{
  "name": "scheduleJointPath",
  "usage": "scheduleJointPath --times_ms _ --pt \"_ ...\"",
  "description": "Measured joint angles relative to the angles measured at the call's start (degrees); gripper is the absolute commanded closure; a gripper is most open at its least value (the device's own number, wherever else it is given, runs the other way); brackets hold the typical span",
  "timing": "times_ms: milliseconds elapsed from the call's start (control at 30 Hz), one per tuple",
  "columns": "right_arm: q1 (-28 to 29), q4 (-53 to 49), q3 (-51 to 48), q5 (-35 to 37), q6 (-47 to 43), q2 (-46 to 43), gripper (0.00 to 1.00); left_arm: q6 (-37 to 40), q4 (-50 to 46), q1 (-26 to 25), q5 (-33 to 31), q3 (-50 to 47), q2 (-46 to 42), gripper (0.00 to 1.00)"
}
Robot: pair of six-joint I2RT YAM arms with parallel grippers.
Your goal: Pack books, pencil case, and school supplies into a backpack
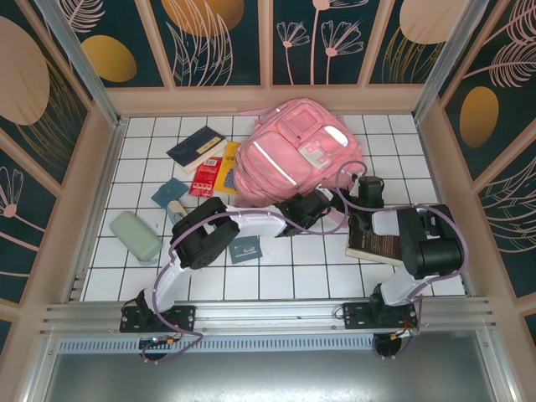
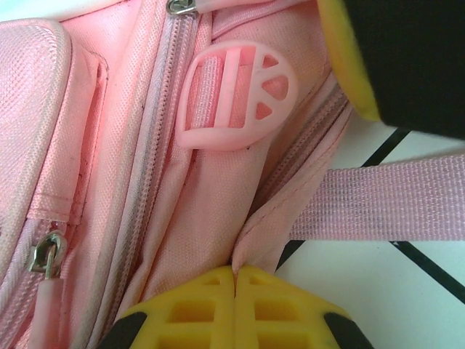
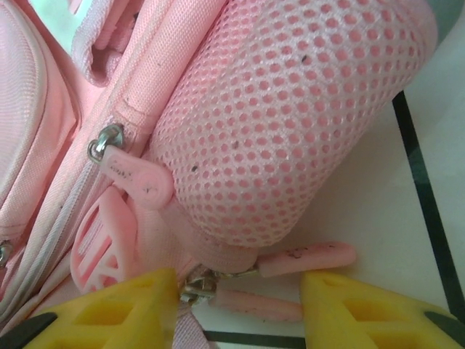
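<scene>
The pink backpack lies at the back middle of the tiled table. My left gripper is at its near edge, and in the left wrist view that gripper is shut on a fold of the backpack's fabric beside a strap. My right gripper is by the backpack's right side. It stands open below the mesh side pocket, with two pink zipper pulls lying between its fingers. The thick brown book lies under the right arm.
Left of the backpack lie a navy book, a yellow book, a red piece, a small teal book and a grey-teal oblong. Another small dark teal book lies under the left arm. Walls enclose the table.
</scene>
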Motion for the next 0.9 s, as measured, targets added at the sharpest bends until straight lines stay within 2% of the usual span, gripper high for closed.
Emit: scheduleJointPath --times_ms 167,300,533,733,900 --pt "0.4 -0.3 -2.7 -2.4 0.0 -3.2 0.57 0.0 0.0 0.0 0.0 0.0 0.0 1.0" --pt "0.4 -0.3 -3.9 -2.8 0.0 -5.7 0.54 0.0 0.0 0.0 0.0 0.0 0.0 1.0" --pt "0.5 -1.0 -2.7 -1.7 0.0 -3.4 0.55 -0.1 0.0 0.0 0.0 0.0 0.0 1.0" --pt "0.9 -2.1 -0.4 -0.6 -0.3 -0.9 0.69 -0.2 0.0 0.0 0.0 0.0 0.0 1.0" --pt "1.3 -3.2 -0.3 0.1 -0.2 -0.6 0.74 -0.2 0.0 0.0 0.0 0.0 0.0 1.0"
